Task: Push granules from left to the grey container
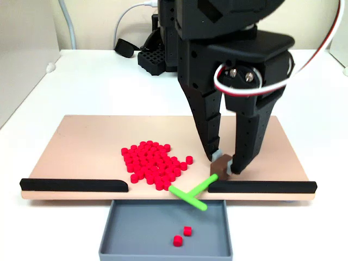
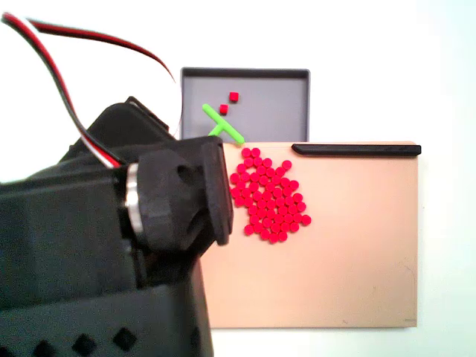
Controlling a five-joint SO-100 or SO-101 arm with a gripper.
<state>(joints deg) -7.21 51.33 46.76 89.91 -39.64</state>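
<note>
So the pincer is clamped on the brown handle block of the green T-shaped stick, right of centre in a fixed view; the stick's crossbar hangs over the gap between the 2 black strips. Most granules sit bunched on the tan board, just left of the stick; 2 lie in the grey container at bottom centre. Looks mid-sweep to me; the next move calls for getting the bar behind the pile, then dragging it toward the gap.

The arm hides the tan board's left part.
</note>
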